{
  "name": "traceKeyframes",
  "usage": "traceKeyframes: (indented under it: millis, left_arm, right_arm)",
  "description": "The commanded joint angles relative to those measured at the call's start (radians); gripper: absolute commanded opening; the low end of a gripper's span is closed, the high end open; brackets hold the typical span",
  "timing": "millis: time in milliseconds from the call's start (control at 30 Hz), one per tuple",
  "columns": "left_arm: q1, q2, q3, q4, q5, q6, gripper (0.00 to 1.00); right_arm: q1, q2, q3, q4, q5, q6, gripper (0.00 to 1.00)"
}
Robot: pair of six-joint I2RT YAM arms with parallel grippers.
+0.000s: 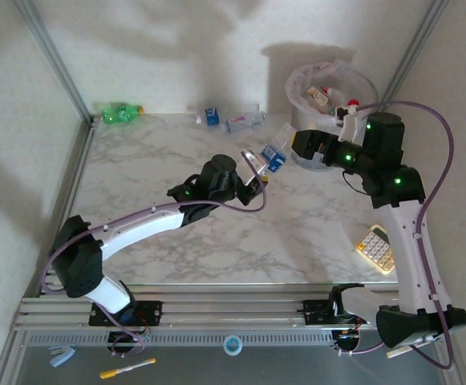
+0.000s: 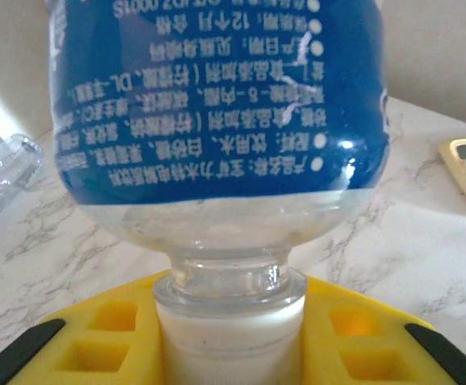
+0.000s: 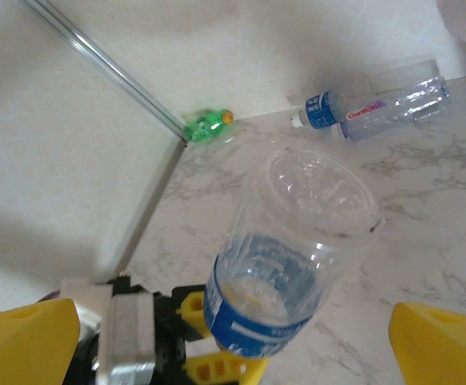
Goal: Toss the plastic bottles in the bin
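Bottle [image 2: 220, 241] with blue label [image 2: 216, 104], Chinese print

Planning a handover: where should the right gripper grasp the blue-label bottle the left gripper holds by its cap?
Take the blue-label bottle round its clear lower body, coming from the base end. The left gripper fills the cap end, and the base faces the open right gripper.

Left arm reaching forward; left end effector [image 1: 258, 172] clamped on bottle [image 1: 274, 154]; right arm bent leftward; right end effector [image 1: 297, 149] spread wide.
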Motion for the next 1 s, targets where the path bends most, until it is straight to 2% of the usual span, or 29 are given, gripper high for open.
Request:
traceKeyframes:
  millis: [0, 233, 367, 533, 667, 700, 800, 833, 867, 900, 967]
  left_arm:
    - [-0.039, -0.059, -0.022, 0.066, -0.059, -0.017, 0.16]
    - [-0.114, -0.090, -0.033, 0.085, -0.088, -0.010, 0.16]
    - [-0.138, -0.088, -0.029, 0.099, -0.098, -0.004, 0.17]
    - [-0.146, -0.076, -0.025, 0.105, -0.113, -0.003, 0.19]
    - [-0.147, -0.070, -0.024, 0.112, -0.119, 0.002, 0.26]
    - [-0.148, -0.068, -0.025, 0.115, -0.121, 0.003, 0.32]
    - [-0.148, -0.065, -0.024, 0.123, -0.143, -0.014, 0.65]
    - [-0.148, -0.069, -0.029, 0.132, -0.153, -0.023, 0.76]
    - [-0.148, -0.076, -0.041, 0.151, -0.164, -0.034, 0.92]
    - [-0.147, -0.088, -0.057, 0.173, -0.170, -0.043, 0.99]
    - [-0.145, -0.122, -0.101, 0.227, -0.177, -0.062, 0.99]
  right_arm:
    - [0.007, 0.018, -0.033, 0.049, -0.055, 0.061, 0.99]
    - [0.007, 0.045, -0.052, 0.062, -0.079, 0.094, 0.95]
    - [0.006, 0.051, -0.068, 0.098, -0.121, 0.121, 0.89]
    - [0.007, 0.050, -0.055, 0.093, -0.151, 0.131, 0.75]
    - [0.007, 0.051, -0.039, 0.074, -0.173, 0.132, 0.56]
    - [0.007, 0.050, -0.034, 0.068, -0.174, 0.129, 0.52]
    - [0.007, 0.049, -0.001, 0.040, -0.161, 0.106, 0.46]
    - [0.006, 0.048, 0.017, 0.028, -0.148, 0.091, 0.46]
    - [0.008, 0.047, 0.038, 0.012, -0.132, 0.073, 0.46]
    - [0.007, 0.049, 0.061, -0.004, -0.113, 0.054, 0.46]
    - [0.005, 0.050, 0.116, -0.041, -0.061, 0.008, 0.45]
